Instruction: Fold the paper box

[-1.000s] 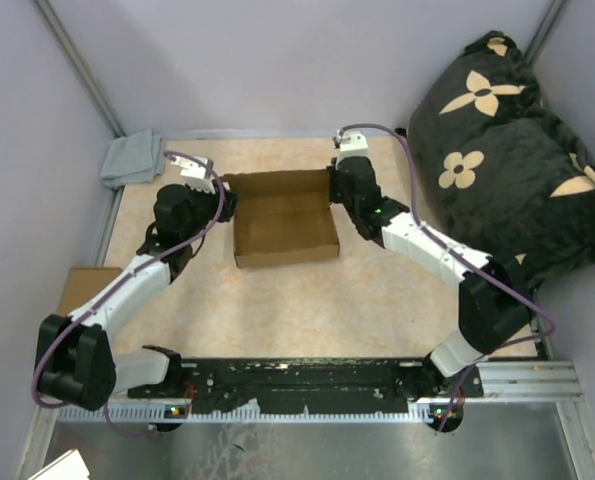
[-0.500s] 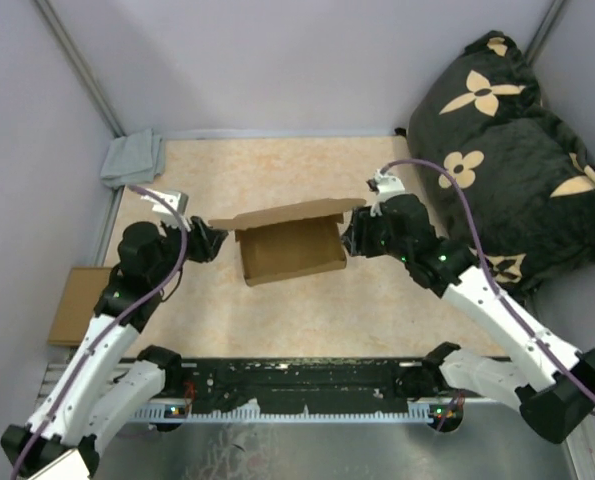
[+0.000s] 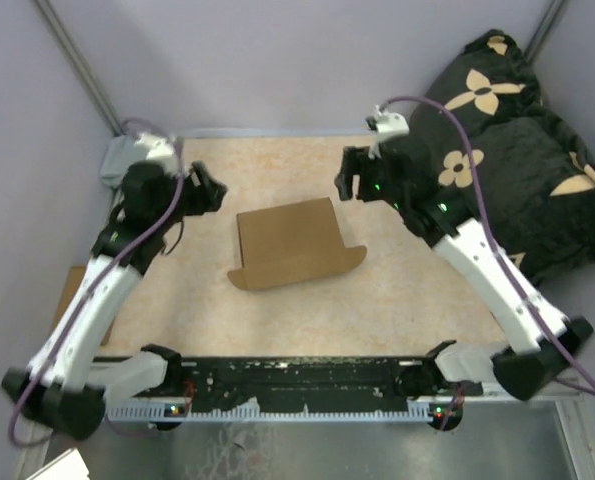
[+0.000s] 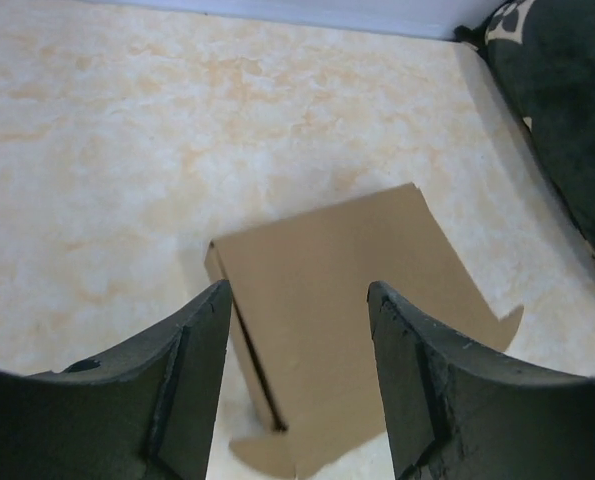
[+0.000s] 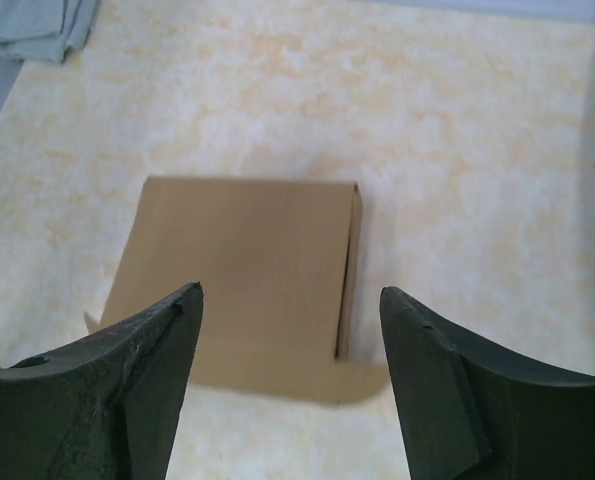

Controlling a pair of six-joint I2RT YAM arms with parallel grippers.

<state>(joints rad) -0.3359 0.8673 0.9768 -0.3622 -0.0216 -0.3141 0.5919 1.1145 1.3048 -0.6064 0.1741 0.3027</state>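
paper box [image 3: 289, 243] now closed | lies apart between left gripper [image 3: 213, 192], right gripper [image 3: 347, 183] | both released

- Pale lilac walls [image 3: 277, 60] enclose a mottled beige tabletop [image 3: 307, 330].
- Black flower-patterned cushion [image 3: 517, 130] lies just outward of the right end effector [image 3: 347, 180].
- Grey cloth [image 5: 37, 25] lies in the corner outward of the left end effector [image 3: 212, 190].

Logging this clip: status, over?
Left end effector open, right end effector open, both off Box. Box closed, near flap sticking out. Nothing in the way.
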